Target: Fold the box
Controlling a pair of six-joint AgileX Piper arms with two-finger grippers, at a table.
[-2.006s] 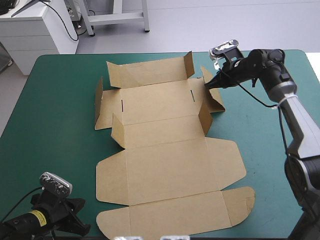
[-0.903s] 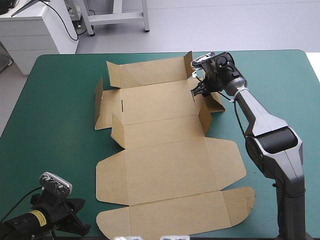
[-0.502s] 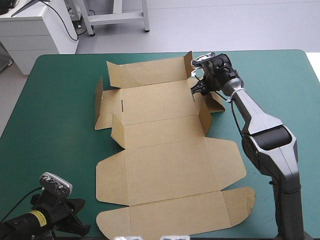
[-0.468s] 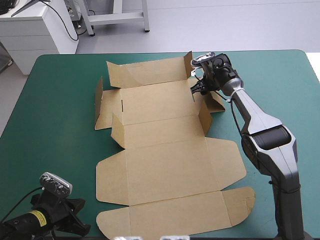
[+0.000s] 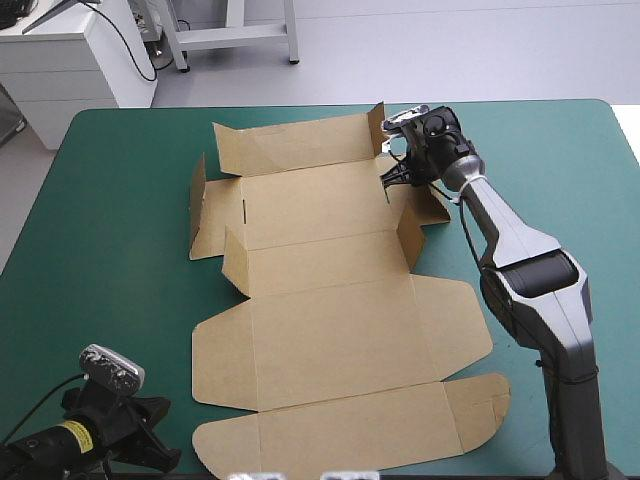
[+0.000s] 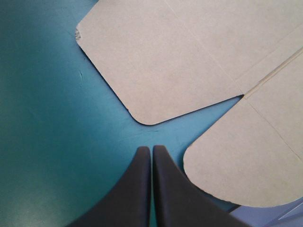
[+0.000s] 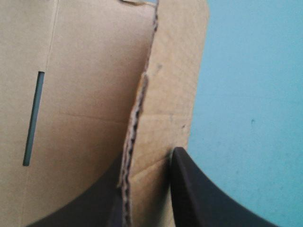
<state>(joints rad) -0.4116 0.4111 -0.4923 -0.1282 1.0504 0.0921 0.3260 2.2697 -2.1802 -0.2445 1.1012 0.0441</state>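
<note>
Teal-green desk point(image 5: 110, 250) carries box point(image 5: 330, 330), mostly flat, long axis near-to-far. Your right gripper point(image 5: 396, 178) is closing on raised side flap point(image 7: 165, 80) at box's far-right. Left gripper point(image 6: 151, 150) closed, empty, beside near-left rounded flap; right arm nearer fold.

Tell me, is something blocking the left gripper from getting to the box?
Nothing visible does. Only bare teal-green cover lies between the left gripper and the rounded flaps of the box just ahead of it.
</note>
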